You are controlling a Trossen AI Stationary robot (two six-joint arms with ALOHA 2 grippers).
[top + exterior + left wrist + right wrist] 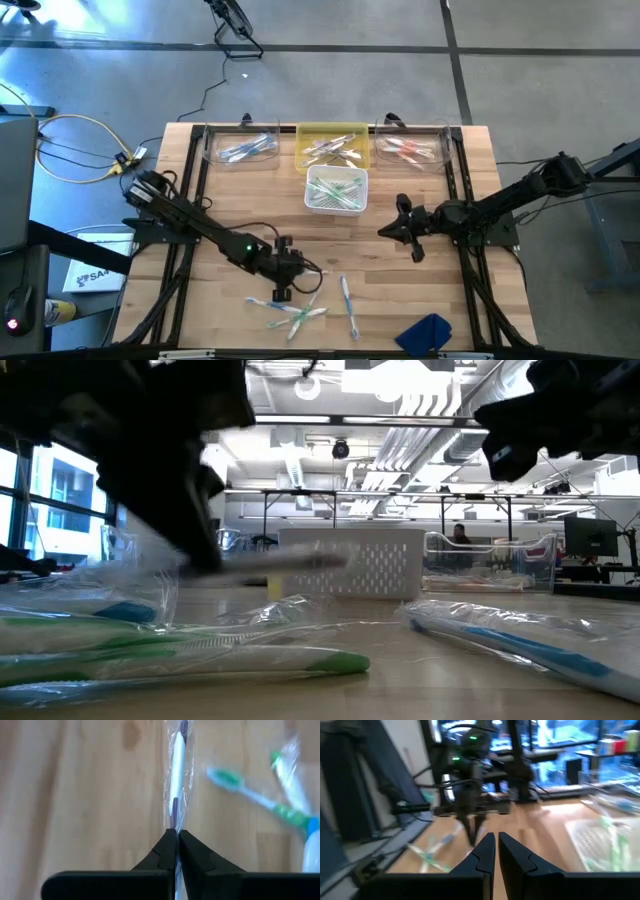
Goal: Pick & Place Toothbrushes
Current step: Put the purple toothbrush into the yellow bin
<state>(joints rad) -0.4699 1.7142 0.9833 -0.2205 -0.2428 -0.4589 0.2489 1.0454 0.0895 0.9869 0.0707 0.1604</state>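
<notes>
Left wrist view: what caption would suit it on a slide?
The left gripper shut on a wrapped purple-and-white toothbrush over the wooden table, green toothbrushes lying alongside.

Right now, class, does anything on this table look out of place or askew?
Yes. Several wrapped toothbrushes lie crisscrossed on the bare wood at the table's near edge, outside the bins. A blue cloth sits crumpled at the near right corner. The left gripper is pinched on one toothbrush's wrapper.
</notes>
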